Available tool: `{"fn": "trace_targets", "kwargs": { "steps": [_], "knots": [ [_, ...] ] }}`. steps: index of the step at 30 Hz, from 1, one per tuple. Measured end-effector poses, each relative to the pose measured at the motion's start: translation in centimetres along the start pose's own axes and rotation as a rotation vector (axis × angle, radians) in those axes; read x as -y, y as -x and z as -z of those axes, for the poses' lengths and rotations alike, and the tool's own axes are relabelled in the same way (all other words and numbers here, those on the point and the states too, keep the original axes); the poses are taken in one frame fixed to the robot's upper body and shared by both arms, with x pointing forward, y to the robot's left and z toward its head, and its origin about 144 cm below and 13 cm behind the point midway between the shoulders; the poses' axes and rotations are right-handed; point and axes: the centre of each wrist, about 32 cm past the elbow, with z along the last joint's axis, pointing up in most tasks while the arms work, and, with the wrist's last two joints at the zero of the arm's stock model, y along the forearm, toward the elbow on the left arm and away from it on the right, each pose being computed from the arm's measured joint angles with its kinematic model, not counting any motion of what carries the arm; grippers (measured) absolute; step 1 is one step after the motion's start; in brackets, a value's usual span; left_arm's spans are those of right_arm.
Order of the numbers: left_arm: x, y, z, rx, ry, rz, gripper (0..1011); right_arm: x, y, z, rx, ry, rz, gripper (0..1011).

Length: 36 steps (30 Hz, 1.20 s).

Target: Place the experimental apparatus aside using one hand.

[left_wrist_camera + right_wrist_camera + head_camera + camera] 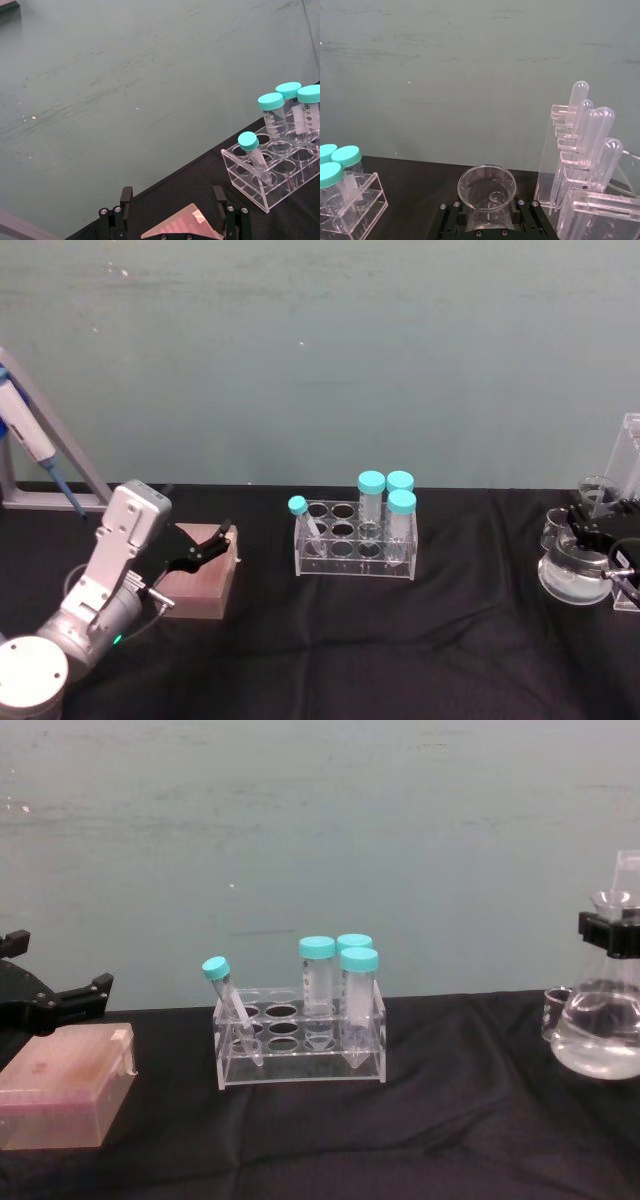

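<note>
Progress: apparatus sits at table's 3 o'clock edge in head view, off to the side of the central rack; looks near done, but right gripper [592, 530] is at the conical flask's neck, so release/retreat likely left.
Right gripper: at 3 o'clock, among the glassware; in right wrist view its fingers [451, 216] flank the conical flask's neck on both sides, touching it. Judged pinching the flask's neck.
Left gripper [205, 545]: 8 o'clock in head view, over the pink box [200, 580]; fingers spread wide, holding nothing. Idle.
Beaker contents: looks empty, clear glass.
Conical flask [600, 1030]: clear liquid in lower part; 3 o'clock in chest view, black gripper part at its neck level, touching it there.
Test-tube drying stand [575, 165]: clear acrylic, upright, several test tubes in it, closed ends up; just beside flask.
Tube rack [355, 540]: clear, table centre, well apart from apparatus; three teal-capped tubes [386, 502] upright, one small tube [303, 518] leaning. Most holes empty.
Pink box: shut, contents can't tell.
Risk: beaker and stand crowd the flask; opening could nudge them.
</note>
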Motion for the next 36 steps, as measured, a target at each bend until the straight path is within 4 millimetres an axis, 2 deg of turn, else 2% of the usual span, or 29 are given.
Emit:
{"fn": "trace_targets", "kwargs": {
  "steps": [36],
  "knots": [
    [0.0, 0.0, 0.0, 0.0, 0.0, 0.0, 1000, -1.3, 0.0, 1.3, 0.004, 0.023, -0.034, 452]
  ]
}}
